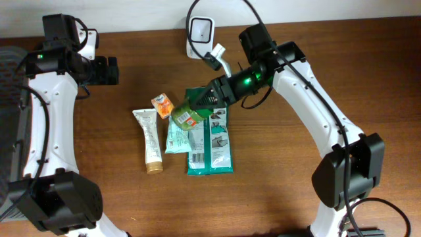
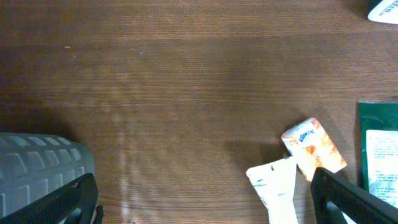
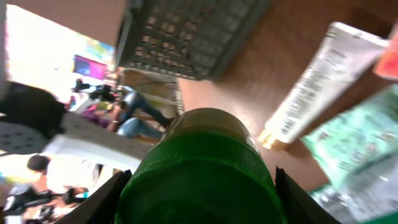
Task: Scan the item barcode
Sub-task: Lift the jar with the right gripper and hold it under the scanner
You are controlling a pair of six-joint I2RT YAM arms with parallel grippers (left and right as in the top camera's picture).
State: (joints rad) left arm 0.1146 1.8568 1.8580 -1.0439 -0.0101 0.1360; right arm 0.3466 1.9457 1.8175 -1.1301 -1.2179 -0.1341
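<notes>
Your right claw point(image 1: 200, 107) pinches the green-capped bottle point(image 1: 185, 118) over the packets point(image 1: 217, 148), your left claw point(image 1: 110, 71) is spread and idle, so next, likely, turn the bottle's barcode toward the scanner point(image 1: 200, 31).

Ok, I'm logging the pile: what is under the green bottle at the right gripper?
A dark green pack and a pale teal pack lie under the green bottle. Their parts directly beneath it are covered, so contact is unclear.
</notes>
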